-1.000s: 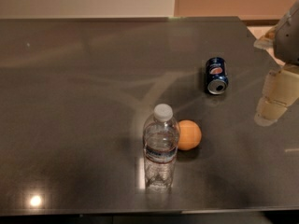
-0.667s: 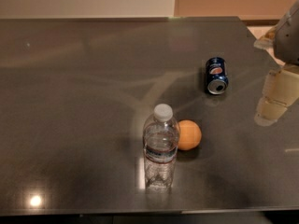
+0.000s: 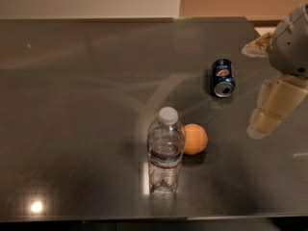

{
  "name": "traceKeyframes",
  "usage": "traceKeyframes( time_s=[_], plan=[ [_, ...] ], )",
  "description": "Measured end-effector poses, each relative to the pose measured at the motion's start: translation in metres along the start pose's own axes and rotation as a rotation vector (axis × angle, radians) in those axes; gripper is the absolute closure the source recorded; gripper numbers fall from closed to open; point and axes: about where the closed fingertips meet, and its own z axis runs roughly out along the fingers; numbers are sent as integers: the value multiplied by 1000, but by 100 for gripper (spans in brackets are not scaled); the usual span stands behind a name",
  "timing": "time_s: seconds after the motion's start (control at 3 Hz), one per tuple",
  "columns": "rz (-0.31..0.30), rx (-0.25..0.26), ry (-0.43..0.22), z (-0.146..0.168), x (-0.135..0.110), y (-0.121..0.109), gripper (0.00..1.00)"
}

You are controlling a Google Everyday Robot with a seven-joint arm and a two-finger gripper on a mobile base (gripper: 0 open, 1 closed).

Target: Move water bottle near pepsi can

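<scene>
Bottle (image 3: 165, 153) upright near the tabletop's (image 3: 72, 105) front edge, orange (image 3: 195, 139) just beside it.
Can (image 3: 223, 77) lies toward the right edge; end effector (image 3: 270, 112) hangs there, grip open.

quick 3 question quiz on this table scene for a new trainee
1. True or false: the pepsi can stands upright on the table.
2. Which thing is closest to the water bottle? A) the orange B) the pepsi can C) the gripper
3. Fill in: the gripper hovers at the picture's ____ edge, apart from the water bottle.
Key: 1 false, it lies on its side; 2 A; 3 right.
</scene>
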Motion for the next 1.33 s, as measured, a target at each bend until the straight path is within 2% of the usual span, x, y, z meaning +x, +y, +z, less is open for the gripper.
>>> traceKeyframes(
  time_s=[0.33, 0.67, 1.0, 1.33],
  plan=[
    [-31, -62, -131, 10, -27, 21, 0],
    [-55, -157, -248, 18, -53, 49, 0],
    [-75, -237, -334, 23, -74, 75, 0],
    [-89, -298, -383, 31, -88, 97, 0]
  ],
)
